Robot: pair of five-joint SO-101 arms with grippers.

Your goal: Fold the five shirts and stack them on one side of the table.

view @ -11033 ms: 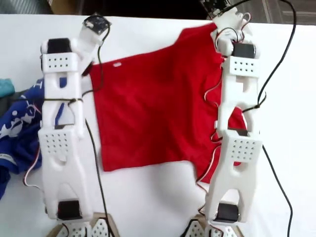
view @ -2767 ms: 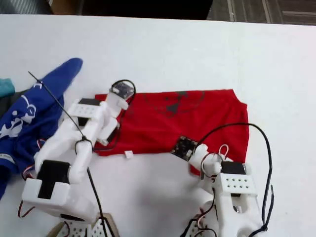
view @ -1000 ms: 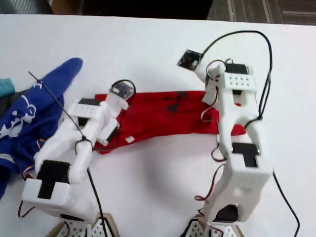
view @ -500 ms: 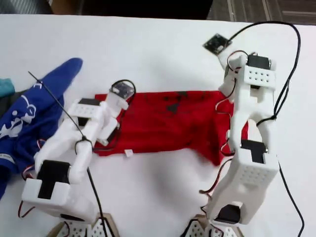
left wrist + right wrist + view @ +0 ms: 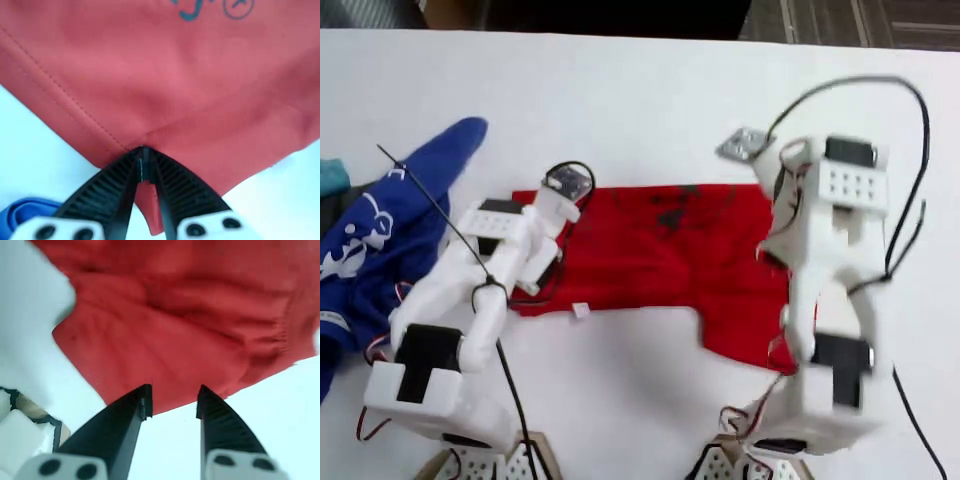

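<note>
Red shirt (image 5: 660,250) mid-fold at the centre of the table (image 5: 650,90), 1 of 5.
My left pincer (image 5: 142,152) is clamped on its hem; my right pincer (image 5: 173,392) hangs with jaws apart over the loose, possibly sleeve, end, which I judge needs gripping and folding across next.

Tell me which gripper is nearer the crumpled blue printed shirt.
Left. The left gripper pinches the red shirt's edge close to the blue shirt; the right gripper hangs open over the opposite end.

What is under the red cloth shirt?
The white tabletop shows round the red cloth shirt, nothing poking out at its visible edges. What lies beneath the cloth is covered and cannot be seen.
</note>
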